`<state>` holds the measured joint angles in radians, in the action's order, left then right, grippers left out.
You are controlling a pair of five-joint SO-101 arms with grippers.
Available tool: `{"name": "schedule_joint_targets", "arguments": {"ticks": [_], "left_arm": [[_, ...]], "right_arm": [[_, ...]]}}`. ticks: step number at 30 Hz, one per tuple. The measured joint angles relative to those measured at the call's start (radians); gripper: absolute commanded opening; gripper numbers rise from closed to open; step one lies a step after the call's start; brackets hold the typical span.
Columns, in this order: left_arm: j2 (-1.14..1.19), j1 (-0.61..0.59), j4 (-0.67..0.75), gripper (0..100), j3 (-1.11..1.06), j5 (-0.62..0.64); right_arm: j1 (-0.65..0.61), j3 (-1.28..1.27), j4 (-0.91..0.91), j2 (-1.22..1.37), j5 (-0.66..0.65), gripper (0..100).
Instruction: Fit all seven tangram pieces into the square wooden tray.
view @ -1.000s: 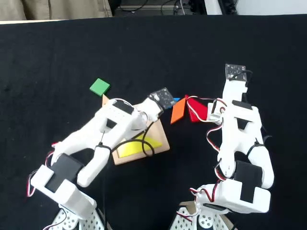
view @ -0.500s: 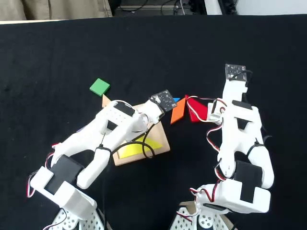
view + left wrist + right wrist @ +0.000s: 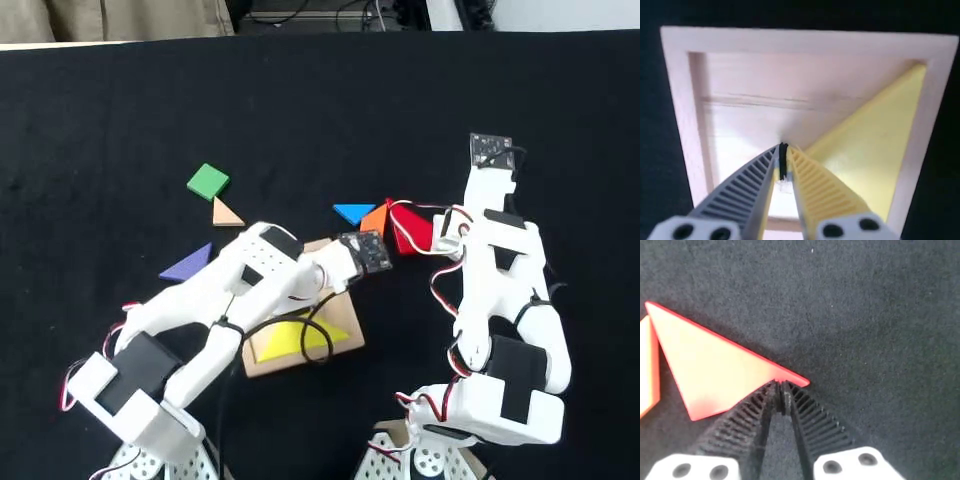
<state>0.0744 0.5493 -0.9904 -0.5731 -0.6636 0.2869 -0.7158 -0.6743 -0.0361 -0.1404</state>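
Observation:
The square wooden tray [image 3: 790,40] lies under my left gripper [image 3: 782,161], which is shut with its tips just above or on the tray floor. A yellow triangle [image 3: 875,140] lies in the tray beside the tips. In the high view the left arm [image 3: 262,272] covers much of the tray [image 3: 345,335] but little of the yellow triangle [image 3: 285,338]. My right gripper [image 3: 780,390] is shut, its tips at the edge of the red triangle [image 3: 715,367]. An orange piece [image 3: 376,216] and a blue triangle [image 3: 353,212] lie left of the red triangle [image 3: 410,230].
A green square [image 3: 208,181], a tan triangle [image 3: 227,213] and a purple triangle [image 3: 188,265] lie on the black cloth left of the tray. The right arm [image 3: 495,270] stands at the right. Bare cloth stretches across the far side.
The left arm has swung right and toward the near edge, and the tray has slid that way with it. The tan, purple and blue triangles now show. The right arm has kept still.

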Motion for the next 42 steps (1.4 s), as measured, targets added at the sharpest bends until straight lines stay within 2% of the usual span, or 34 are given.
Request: {"name": "schedule_joint_targets", "arguments": {"ticks": [11,17,20,23,26,30,36,42], "left_arm": [[-0.049,0.003,-0.106,3,0.049,-0.040],[-0.272,-0.080,-0.178,3,0.075,-0.028],[-0.374,-0.155,-0.175,3,0.018,0.018],[-0.436,-0.256,-0.109,3,-0.118,0.041],[-0.454,-0.354,0.031,3,-0.293,0.043],[-0.454,-0.379,0.175,3,-0.450,0.048],[-0.456,-0.428,0.210,3,-0.482,0.051],[-0.448,-0.423,0.290,3,-0.482,0.052]], "right_arm": [[0.000,0.000,0.000,0.000,0.000,1.1],[0.000,0.000,0.002,0.000,0.000,1.1],[0.000,0.000,0.002,0.000,0.000,1.1],[0.000,0.000,0.002,0.000,0.000,1.1],[0.000,0.000,0.002,0.000,0.000,1.1],[0.000,0.000,0.002,0.000,0.000,1.1],[0.000,0.000,0.002,0.000,0.000,1.1],[0.000,0.000,0.003,0.000,0.000,1.1]]}}
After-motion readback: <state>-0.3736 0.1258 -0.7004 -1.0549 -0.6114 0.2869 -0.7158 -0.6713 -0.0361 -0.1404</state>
